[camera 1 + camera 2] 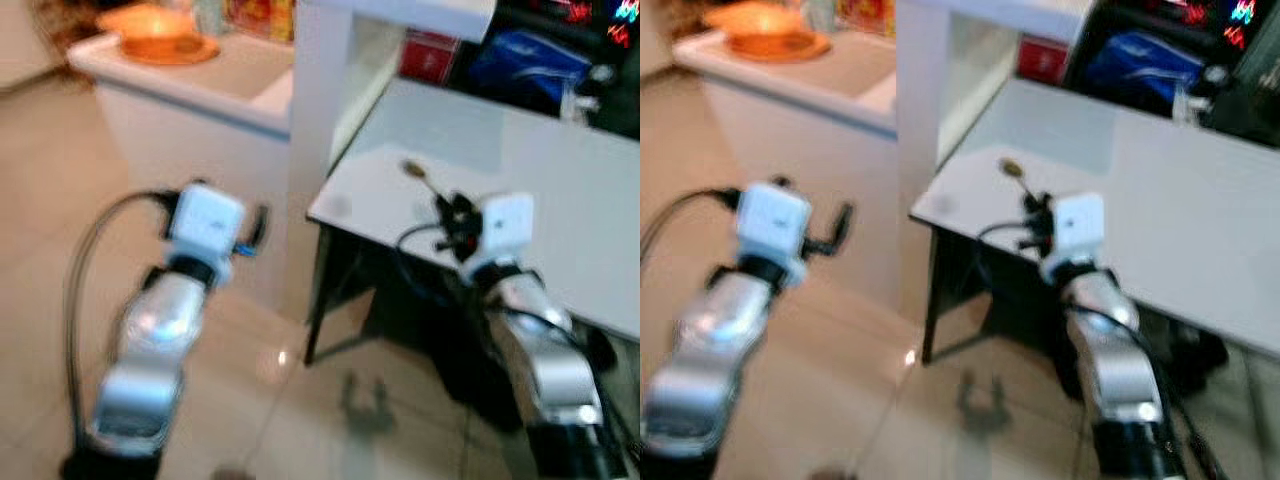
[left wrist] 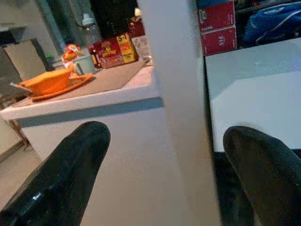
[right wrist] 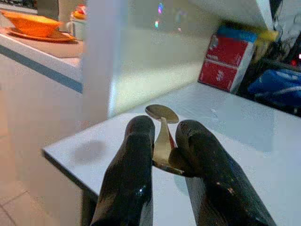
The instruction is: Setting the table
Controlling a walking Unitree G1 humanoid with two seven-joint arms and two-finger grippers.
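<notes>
One spoon is pinched by its handle in the right claw, its bowl pointing ahead over the near corner of the white worktop, well above it. So a short move down would probably not set it there. Left claw is open and holds nothing, off to the side by the counter.

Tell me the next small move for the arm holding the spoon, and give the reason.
Probably keep the right tool raised and the spoon held while the robot turns left. The spoon is pinched between the fingers with its bowl already over the table's near corner, and the surface below looks bare. The left tool is open, facing the counter.
</notes>
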